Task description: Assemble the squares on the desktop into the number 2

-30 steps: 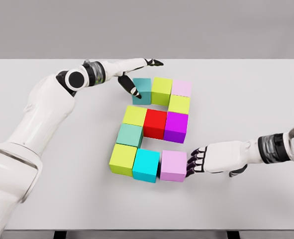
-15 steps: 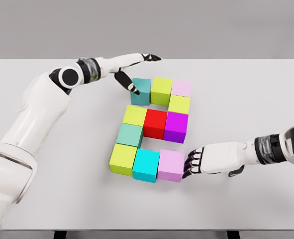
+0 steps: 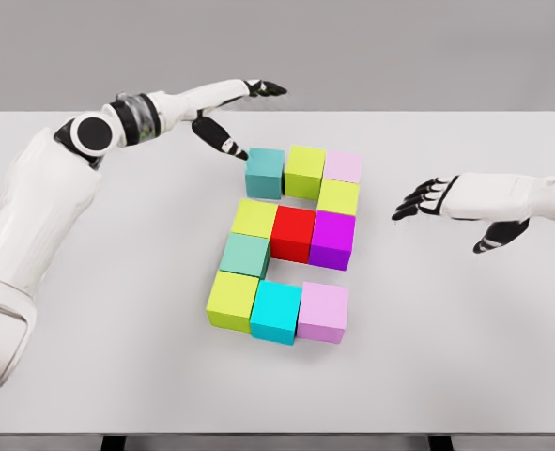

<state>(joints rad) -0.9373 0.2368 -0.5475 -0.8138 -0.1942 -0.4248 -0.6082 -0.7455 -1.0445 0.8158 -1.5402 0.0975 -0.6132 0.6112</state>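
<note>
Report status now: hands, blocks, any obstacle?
Left hand open beside teal cube. Right hand open, off the blocks. Pink cube joined; figure 2 formed.

**Head view: blocks in a 2, both my hands off them**

Eleven blocks sit packed on the white table [image 3: 465, 376]: top row teal block [image 3: 265, 172], lime, pale pink; middle row yellow, red block [image 3: 293, 233], purple block [image 3: 333, 239]; bottom row lime, cyan, pink block [image 3: 323, 311]. My left hand [image 3: 223, 117] hovers open, thumb tip just beside the teal block. My right hand [image 3: 454, 202] hangs open, well apart from the purple block.
</note>
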